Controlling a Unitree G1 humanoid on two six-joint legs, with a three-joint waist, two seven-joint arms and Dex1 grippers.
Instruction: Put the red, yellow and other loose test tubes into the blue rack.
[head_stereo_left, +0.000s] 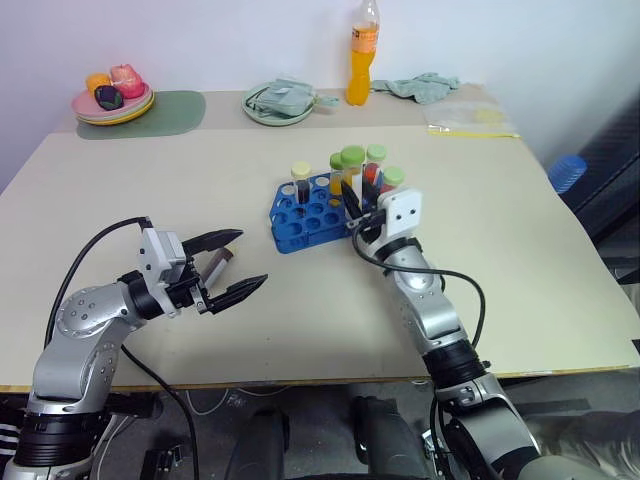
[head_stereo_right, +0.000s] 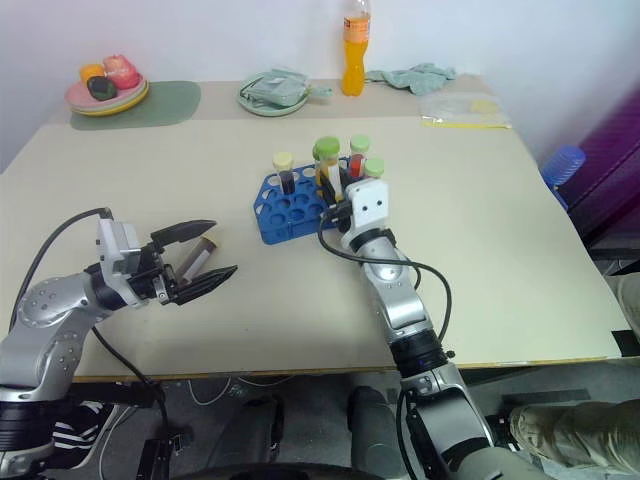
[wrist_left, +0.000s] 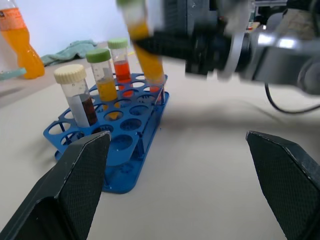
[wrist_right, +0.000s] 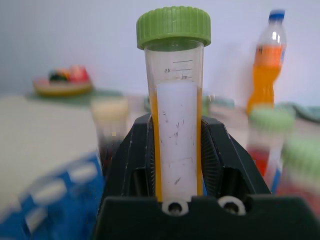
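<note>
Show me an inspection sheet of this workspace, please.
Surface: beige table.
Job's things: blue rack holds several upright tubes; a cream-capped tube lies loose on the table.
Clutter: fruit plate, green mat, bowl, orange bottle, cloth along the far edge.
Grippers: right gripper shut on yellow tube at the rack; left gripper open, above the loose tube.
Cables: black cables along both arms.
Surroundings: white wall; blue ribbed object.

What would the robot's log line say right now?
right gripper: shut on green-capped clear plastic tube of yellow liquid, upright over bright blue plastic rack | left gripper: open, empty | loose cream-capped tube: on table
</note>
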